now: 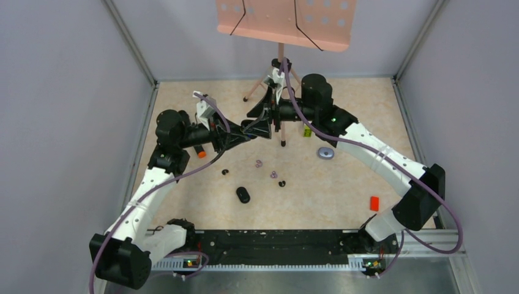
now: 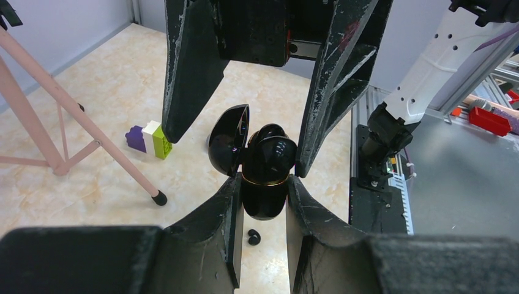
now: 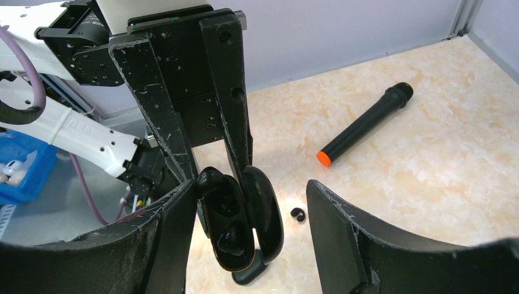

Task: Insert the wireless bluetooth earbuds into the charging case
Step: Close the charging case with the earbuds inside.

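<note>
While the left gripper (image 2: 263,179) clamps the charging case (image 3: 227,236) by its lower body and holds it up off the table (image 1: 343,184), the right gripper (image 3: 251,185) stands wide around that same case. One of its fingertips appears to touch the case's side, and the other is apart from the opened lid (image 2: 227,146). Nothing sits between the right fingers but the case, and they do not pinch it. The case's inside faces the right gripper. Glossy dark rounded shapes show there, but whether they are seated buds or bare wells cannot be told.

Loose buds lie on the table below both grippers, on the side toward the arm bases: a black earbud (image 1: 225,172), a purple earbud (image 1: 259,163), a second purple earbud (image 1: 273,174) and a second black earbud (image 1: 282,183).

The step in hand looks to be the offering of the opened case, with these four not yet fetched. The next move calls for the right gripper to draw clear without knocking the lid and come down over one bud. It must then narrow to a very fine pinch — each bud is far smaller than a finger — and carry the bud back turned to suit its well. The left gripper need only hold the case steady.
</note>
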### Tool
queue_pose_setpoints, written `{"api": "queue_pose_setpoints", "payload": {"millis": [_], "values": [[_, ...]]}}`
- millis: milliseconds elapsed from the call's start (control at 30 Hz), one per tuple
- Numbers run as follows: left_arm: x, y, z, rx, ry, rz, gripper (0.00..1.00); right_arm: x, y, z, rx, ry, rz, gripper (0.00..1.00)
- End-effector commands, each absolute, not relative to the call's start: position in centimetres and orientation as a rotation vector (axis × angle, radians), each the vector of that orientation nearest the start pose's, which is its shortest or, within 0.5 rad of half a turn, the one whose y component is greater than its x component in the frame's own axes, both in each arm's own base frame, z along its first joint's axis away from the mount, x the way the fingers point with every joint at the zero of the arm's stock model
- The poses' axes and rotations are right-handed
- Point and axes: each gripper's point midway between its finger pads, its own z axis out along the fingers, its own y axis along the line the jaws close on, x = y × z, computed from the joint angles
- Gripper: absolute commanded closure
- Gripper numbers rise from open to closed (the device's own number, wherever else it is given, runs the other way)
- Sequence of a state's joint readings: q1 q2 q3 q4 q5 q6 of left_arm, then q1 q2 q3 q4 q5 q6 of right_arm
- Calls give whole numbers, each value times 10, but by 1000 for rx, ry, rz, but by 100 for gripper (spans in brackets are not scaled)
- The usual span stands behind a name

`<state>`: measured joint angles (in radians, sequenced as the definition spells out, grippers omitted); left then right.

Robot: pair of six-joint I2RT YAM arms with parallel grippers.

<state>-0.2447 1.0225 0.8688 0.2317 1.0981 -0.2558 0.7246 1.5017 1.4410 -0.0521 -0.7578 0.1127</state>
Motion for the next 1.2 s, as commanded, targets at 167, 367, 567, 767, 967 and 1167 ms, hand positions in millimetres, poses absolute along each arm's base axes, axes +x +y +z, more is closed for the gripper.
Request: {"api": "queue_pose_setpoints", "payload": {"millis": [167, 367, 567, 767, 967, 1167], "values": [[222, -223, 345, 972, 1312, -1159, 100, 261, 377, 367, -1034, 1476, 1245, 36], [222, -223, 345, 971, 1312, -1154, 100, 263, 371, 364, -1033, 1492, 1255, 36], [221, -223, 344, 974, 1314, -1157, 100, 263, 373, 362, -1041, 1495, 1272, 36], [219, -223, 340, 992, 1309, -1161, 100, 261, 377, 356, -1059, 1508, 1311, 35], [218, -223, 339, 1000, 1309, -1153, 100, 248, 377, 352, -1131, 1507, 1366, 34], [219, -223, 334, 999, 1322, -1151, 100, 230, 374, 364, -1218, 1424, 1434, 32]]}}
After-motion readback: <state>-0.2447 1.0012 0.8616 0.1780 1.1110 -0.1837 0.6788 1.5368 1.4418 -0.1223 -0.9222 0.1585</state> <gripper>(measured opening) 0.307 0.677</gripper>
